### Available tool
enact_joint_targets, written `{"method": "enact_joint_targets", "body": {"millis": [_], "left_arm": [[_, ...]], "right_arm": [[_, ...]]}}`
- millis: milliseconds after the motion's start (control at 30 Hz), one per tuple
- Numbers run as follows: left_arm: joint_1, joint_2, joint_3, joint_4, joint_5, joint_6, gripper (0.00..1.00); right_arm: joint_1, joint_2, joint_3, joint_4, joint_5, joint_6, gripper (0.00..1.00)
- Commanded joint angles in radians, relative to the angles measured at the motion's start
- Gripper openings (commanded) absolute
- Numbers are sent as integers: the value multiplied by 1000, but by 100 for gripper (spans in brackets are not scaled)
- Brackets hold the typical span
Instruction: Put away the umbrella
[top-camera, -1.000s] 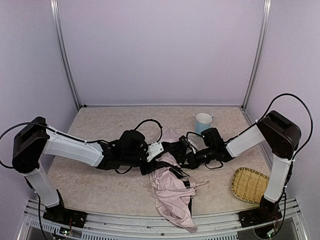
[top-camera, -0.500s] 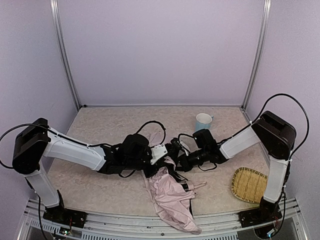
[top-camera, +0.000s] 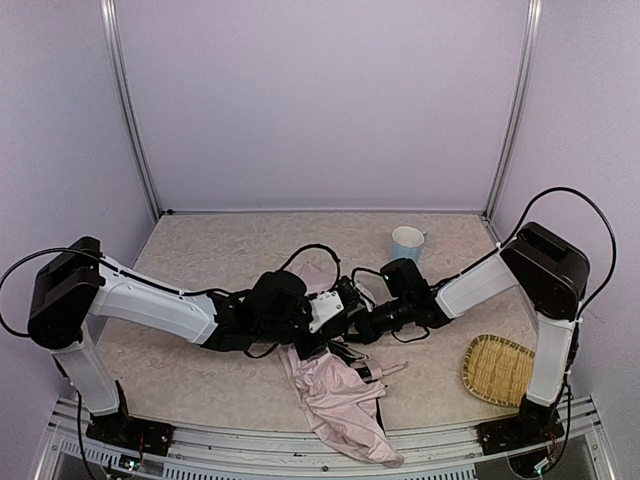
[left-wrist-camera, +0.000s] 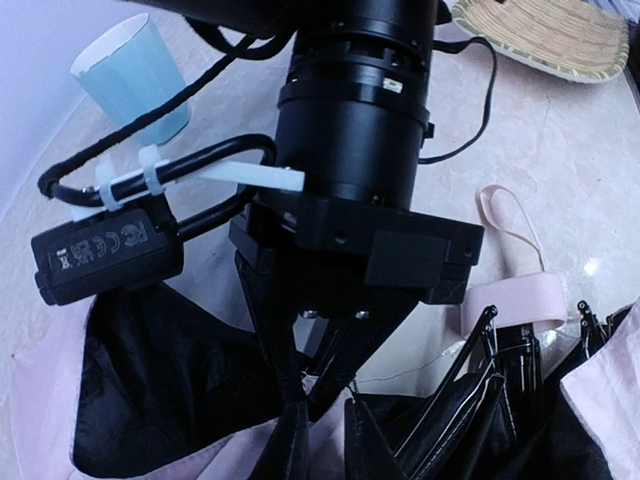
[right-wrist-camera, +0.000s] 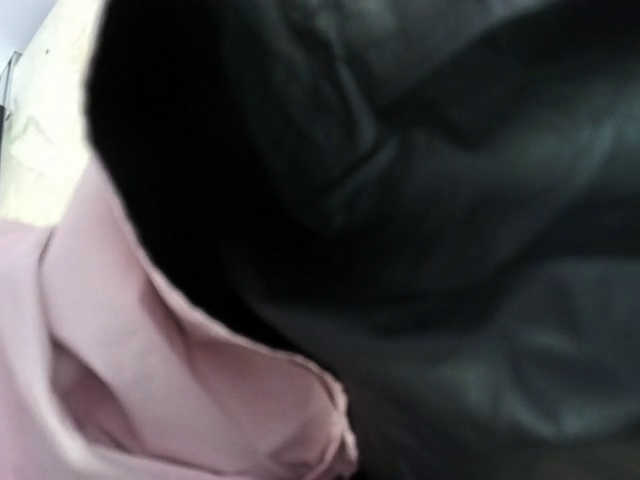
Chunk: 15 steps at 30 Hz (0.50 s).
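Starting at the left, the left arm (top-camera: 150, 300) is lying low over the table (top-camera: 200, 250), and the left gripper (top-camera: 343, 298) is sitting right up against the bunched top of the umbrella (top-camera: 335, 395) at mid-table. Its fingers are buried among dark folds, just slightly apart. The umbrella is sprawling half-collapsed in the centre: black lining (left-wrist-camera: 160, 400) is bunching between the two wrists, pale pink fabric (top-camera: 350, 430) is spilling down to the near edge, black ribs (left-wrist-camera: 470, 380) are lying folded together, and the small pink handle (left-wrist-camera: 512, 300) with its strap loop (left-wrist-camera: 510, 225) is lying flat on the table at the cloth's right side. Facing in from the other side, the right gripper (left-wrist-camera: 297, 398) is pinching, its two fingers meeting in a narrow V, clamped on a fold of that black lining. Its own wrist camera is showing only lining and pink cloth pressed close. Further right, a light-blue cup (top-camera: 407, 243) is standing upright behind the right arm (top-camera: 480, 280), and a woven bamboo tray (top-camera: 498, 368) is sitting by that arm's base, well apart from the umbrella.
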Motion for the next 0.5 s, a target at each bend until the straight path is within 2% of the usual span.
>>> {"method": "enact_joint_targets", "body": {"millis": [0, 167, 267, 367, 467], "left_arm": [[-2, -91, 1, 4, 68, -35, 23], [-16, -302, -84, 13, 176, -55, 55], [-64, -366, -115, -33, 172, -95, 68], [-201, -369, -151, -20, 132, -67, 75], [-352, -298, -149, -26, 74, 25, 83]], "right_arm": [[5, 20, 18, -74, 67, -10, 0], [0, 47, 64, -147, 101, -29, 0], [-2, 63, 63, -155, 114, -17, 0], [-6, 72, 64, -161, 134, -5, 0], [-11, 79, 64, -166, 140, 5, 0]]}}
